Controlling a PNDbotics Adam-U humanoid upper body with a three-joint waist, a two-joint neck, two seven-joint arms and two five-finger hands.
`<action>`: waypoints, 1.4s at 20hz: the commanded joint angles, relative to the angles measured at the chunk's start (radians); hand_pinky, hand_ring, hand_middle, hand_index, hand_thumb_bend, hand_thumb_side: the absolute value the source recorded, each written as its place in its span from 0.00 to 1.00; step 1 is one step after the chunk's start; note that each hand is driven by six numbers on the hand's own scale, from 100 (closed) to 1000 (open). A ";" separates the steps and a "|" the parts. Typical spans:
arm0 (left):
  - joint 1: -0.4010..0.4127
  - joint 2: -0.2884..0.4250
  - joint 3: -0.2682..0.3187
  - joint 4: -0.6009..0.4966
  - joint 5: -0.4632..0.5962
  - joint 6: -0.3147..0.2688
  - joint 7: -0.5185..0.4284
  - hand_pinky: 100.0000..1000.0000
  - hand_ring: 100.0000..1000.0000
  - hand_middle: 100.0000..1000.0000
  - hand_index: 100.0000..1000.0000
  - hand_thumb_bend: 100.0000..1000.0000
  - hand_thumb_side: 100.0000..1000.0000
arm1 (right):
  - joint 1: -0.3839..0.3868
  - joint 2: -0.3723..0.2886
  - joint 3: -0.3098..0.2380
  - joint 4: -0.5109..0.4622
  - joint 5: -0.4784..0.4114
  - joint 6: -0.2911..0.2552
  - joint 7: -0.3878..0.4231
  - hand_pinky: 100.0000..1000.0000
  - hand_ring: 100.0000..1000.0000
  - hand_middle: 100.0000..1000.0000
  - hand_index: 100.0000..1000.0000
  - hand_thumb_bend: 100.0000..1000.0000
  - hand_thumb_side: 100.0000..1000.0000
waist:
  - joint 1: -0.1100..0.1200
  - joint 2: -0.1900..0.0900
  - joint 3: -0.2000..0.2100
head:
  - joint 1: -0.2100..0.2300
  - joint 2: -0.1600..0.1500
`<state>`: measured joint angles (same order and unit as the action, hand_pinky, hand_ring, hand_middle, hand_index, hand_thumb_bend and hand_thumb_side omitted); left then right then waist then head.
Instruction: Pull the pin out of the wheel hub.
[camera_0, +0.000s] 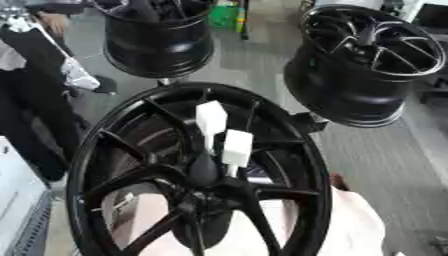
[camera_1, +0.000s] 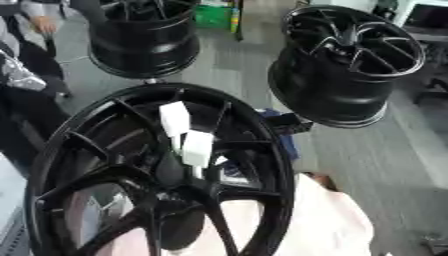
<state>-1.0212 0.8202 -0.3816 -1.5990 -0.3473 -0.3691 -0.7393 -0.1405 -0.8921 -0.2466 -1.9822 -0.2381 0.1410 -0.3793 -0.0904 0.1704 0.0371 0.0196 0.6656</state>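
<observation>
A large black wheel hub (camera_0: 96, 150) with several spokes fills the foreground, tilted toward me. Two white block-headed pins stand out of it near its centre: one higher (camera_0: 211, 118), one lower and to the right (camera_0: 237, 148). Their thin shafts run down into a dark rounded shape (camera_0: 203, 171) at the hub's middle, which I cannot make out further. My left hand shows at the left edge in both views.
Two more black wheels are held up behind, above the grey floor, one at the upper left (camera_0: 157, 45) and one at the upper right (camera_0: 359, 75). Pale pink cloth (camera_0: 354, 225) lies behind the hub's lower right. A person in dark clothes (camera_0: 26, 90) stands at the left edge.
</observation>
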 joint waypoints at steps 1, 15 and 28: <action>-0.044 -0.010 -0.031 0.045 -0.029 -0.041 -0.060 0.88 0.89 0.77 0.89 0.58 0.14 | -0.012 -0.019 -0.014 -0.018 0.000 0.002 -0.003 0.76 0.72 0.69 0.79 0.00 0.55 | 0.007 -0.009 -0.005 | 0.009 -0.018; -0.133 -0.146 -0.093 0.286 -0.129 -0.160 -0.142 0.87 0.88 0.76 0.86 0.57 0.05 | -0.031 0.021 -0.015 -0.018 -0.024 0.017 -0.008 0.75 0.70 0.67 0.78 0.00 0.61 | 0.018 0.019 -0.034 | 0.042 -0.022; -0.152 -0.172 -0.138 0.342 -0.128 -0.217 -0.168 0.87 0.88 0.76 0.88 0.60 0.07 | -0.041 0.048 -0.018 -0.010 -0.045 0.034 -0.022 0.75 0.69 0.66 0.77 0.00 0.62 | 0.031 0.032 -0.051 | 0.059 -0.016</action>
<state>-1.1448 0.6366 -0.5228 -1.2503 -0.4809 -0.3912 -0.7194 -0.1716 -0.8220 -0.2467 -1.9827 -0.2744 0.1707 -0.3994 -0.0624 0.2167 -0.0120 0.0762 0.6574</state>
